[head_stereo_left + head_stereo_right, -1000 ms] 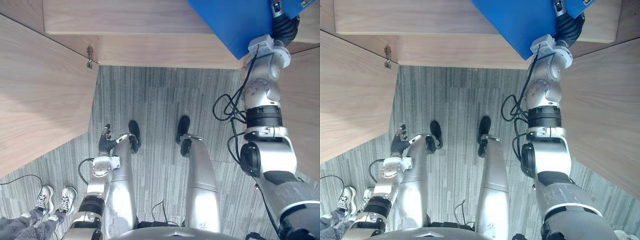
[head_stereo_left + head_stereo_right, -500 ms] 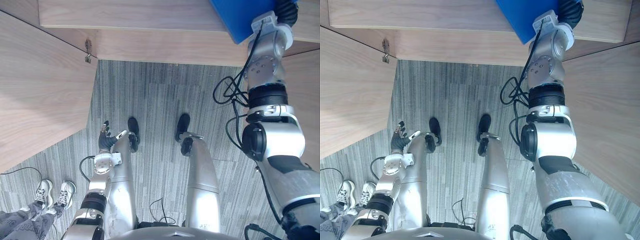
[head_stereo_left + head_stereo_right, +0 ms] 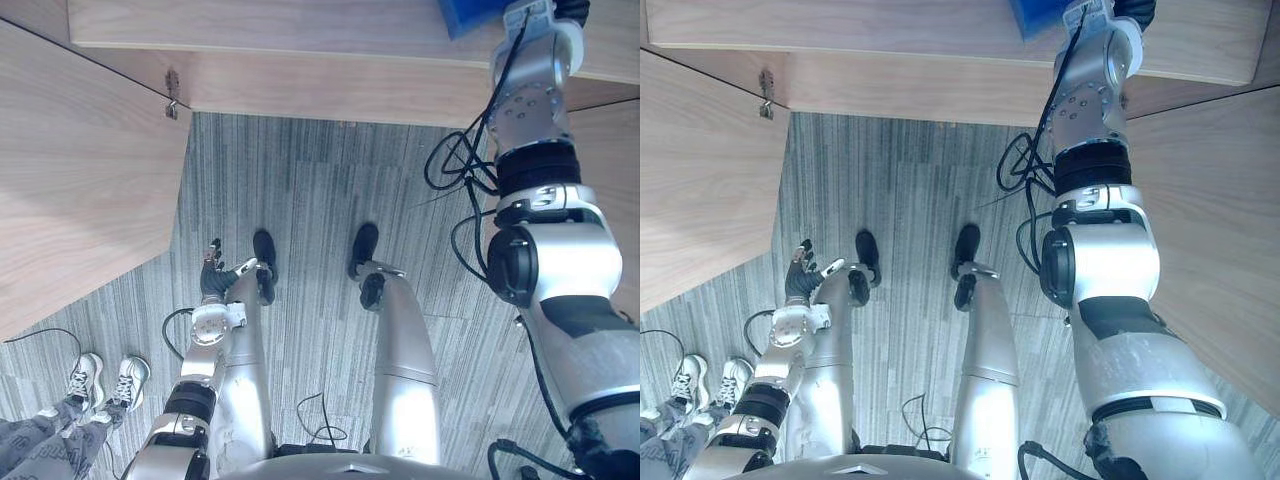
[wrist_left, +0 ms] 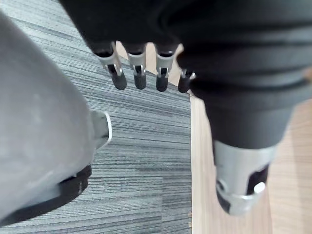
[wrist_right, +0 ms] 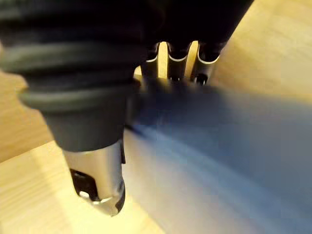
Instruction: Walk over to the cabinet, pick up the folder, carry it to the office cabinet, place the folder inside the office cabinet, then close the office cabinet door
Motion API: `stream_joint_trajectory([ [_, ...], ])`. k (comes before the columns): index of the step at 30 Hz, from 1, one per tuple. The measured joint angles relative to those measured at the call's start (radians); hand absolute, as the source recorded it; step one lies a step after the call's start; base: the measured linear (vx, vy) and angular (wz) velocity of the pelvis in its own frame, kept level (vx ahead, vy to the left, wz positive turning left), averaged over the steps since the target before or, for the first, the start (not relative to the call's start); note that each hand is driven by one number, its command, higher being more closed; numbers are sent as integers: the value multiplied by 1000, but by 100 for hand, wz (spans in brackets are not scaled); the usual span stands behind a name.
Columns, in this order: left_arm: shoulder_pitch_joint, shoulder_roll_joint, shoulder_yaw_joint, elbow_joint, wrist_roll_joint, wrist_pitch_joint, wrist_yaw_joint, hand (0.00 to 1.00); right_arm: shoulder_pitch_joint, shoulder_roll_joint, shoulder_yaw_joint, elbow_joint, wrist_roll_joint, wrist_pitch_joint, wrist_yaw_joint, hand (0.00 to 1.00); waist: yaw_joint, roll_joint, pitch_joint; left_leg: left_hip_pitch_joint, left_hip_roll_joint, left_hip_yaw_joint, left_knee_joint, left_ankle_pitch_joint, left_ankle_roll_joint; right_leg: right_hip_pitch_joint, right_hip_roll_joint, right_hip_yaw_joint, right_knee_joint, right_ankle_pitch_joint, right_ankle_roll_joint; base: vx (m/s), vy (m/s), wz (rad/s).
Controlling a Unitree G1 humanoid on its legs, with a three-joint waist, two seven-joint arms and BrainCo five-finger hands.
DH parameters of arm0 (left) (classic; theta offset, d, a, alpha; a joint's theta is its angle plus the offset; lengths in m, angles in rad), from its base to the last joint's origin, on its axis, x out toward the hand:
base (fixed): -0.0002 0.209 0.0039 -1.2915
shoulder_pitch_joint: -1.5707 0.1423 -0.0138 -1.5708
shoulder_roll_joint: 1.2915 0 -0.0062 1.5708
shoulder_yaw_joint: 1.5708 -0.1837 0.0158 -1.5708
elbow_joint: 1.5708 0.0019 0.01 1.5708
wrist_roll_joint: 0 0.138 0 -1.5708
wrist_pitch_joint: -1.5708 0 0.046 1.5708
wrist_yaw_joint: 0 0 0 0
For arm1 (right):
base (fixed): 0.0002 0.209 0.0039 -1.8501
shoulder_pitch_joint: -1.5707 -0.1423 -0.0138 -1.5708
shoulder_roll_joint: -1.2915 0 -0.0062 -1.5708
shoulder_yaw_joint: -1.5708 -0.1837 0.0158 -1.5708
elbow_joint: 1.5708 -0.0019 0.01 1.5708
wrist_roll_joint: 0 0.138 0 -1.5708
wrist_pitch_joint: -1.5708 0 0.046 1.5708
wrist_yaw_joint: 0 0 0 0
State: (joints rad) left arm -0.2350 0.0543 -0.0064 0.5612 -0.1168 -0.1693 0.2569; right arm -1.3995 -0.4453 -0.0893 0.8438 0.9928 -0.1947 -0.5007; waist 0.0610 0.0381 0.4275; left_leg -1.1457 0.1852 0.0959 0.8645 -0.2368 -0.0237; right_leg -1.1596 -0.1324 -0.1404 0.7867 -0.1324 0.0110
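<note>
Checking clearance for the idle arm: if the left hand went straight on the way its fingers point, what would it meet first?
The left hand would probably meet the carpet first, close beside the open wooden door; depth is unclear.

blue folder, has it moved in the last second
Yes. Judged against the cabinet's front edge, the blue folder in the right hand has gone away from the robot, deeper into the cabinet.

- Blue flat folder [image 3: 468,12]: cut off by the head views' top edge, blurred in the right wrist view.
- Person in grey trousers [image 3: 40,450]: cut off at the lower-left corner.
</note>
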Motion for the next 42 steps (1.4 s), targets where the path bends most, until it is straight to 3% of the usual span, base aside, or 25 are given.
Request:
stream_joint_trajectory([
  [19, -21, -39, -20, 48, 0, 19, 1, 0, -66, 17, 86, -1, -68, 15, 47, 0, 0, 9, -5, 47, 6, 41, -81, 55, 7, 46, -1, -7, -83, 58, -10, -14, -1, 1],
  [23, -21, -41, -18, 48, 0, 19, 1, 0, -53, 17, 84, -1, -152, 40, 56, 0, -4, 9, -5, 47, 10, 42, -82, 55, 7, 50, 4, -7, -95, 67, -8, -3, 0, -4],
  [27, -22, -44, -17, 59, 0, 20, 4, 0, -2, 15, 77, -4, -322, 66, 54, 0, -5, 9, -5, 60, 16, 44, -83, 54, 7, 70, 11, -7, -113, 74, -5, -3, 3, -4],
  [31, -22, -45, -16, 70, 1, 19, 21, 0, 47, 12, 75, -20, -422, 86, 53, 0, -6, 10, -6, 70, 19, 46, -84, 54, 8, 80, 16, -6, -126, 77, -7, -9, -4, -2],
  [42, -32, -52, 8, 81, 4, 32, 35, 0, 252, 36, 19, -354, -635, 111, -7, 0, -8, 10, -6, 74, 33, 57, -84, 53, 9, 82, 29, 1, -136, 90, -8, -6, -5, -4],
])
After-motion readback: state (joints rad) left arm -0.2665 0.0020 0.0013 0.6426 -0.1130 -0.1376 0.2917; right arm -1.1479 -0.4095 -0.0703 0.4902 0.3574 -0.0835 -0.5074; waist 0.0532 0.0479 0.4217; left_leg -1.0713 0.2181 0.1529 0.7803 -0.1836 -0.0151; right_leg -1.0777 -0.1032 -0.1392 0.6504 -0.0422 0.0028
